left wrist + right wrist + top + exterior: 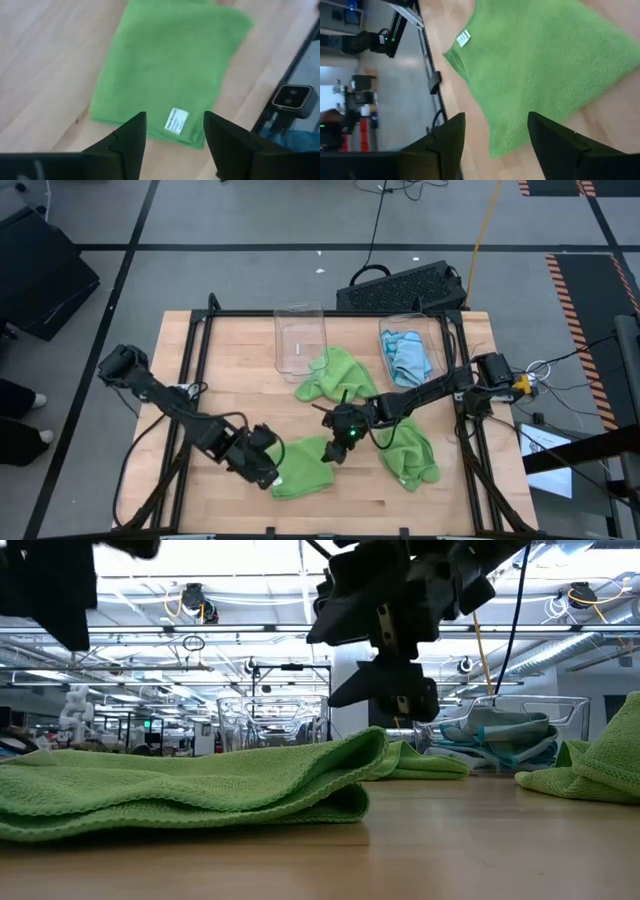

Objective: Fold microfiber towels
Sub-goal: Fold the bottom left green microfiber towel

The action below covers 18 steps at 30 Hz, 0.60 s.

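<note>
One folded green towel (303, 467) lies flat at lower centre of the high view, white label (176, 121) showing. Left gripper (268, 468) sits at its left edge, right gripper (338, 442) over its right edge; both stand parted, holding nothing. Two crumpled green towels (338, 375) lie centre and lower right. Blue towels (408, 353) fill the right clear bin (432, 328).

- Both arms are dark, near black, built of slim jointed links.
- Left gripper (172, 137) shows two matte black, wedge-shaped fingers (131, 137).
- Right gripper (338, 442) carries a small green light.
- Black cables trail along each arm.
</note>
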### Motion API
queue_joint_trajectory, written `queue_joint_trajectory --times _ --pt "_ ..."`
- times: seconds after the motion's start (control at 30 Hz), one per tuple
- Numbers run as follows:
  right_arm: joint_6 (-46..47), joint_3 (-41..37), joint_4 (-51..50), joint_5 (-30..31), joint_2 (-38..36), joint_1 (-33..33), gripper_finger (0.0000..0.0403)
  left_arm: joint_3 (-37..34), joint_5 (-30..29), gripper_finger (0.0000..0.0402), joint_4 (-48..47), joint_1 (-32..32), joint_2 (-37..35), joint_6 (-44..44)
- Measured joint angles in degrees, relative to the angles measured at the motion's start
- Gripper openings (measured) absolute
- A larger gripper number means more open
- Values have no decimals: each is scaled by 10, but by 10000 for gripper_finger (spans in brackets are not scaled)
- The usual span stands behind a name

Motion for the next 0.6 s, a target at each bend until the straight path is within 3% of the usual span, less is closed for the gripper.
queue_joint_trajectory --times 0.23,0.47,0.6 --pt "25 0 -1 -127 0 -23 228 -68 108 201 59 81 0 -1" --pt "28 0 -1 -321 0 -41 227 -121 111 246 80 129 0 16" --pt "22 0 -1 -357 0 -41 227 -122 126 293 85 151 0 70"
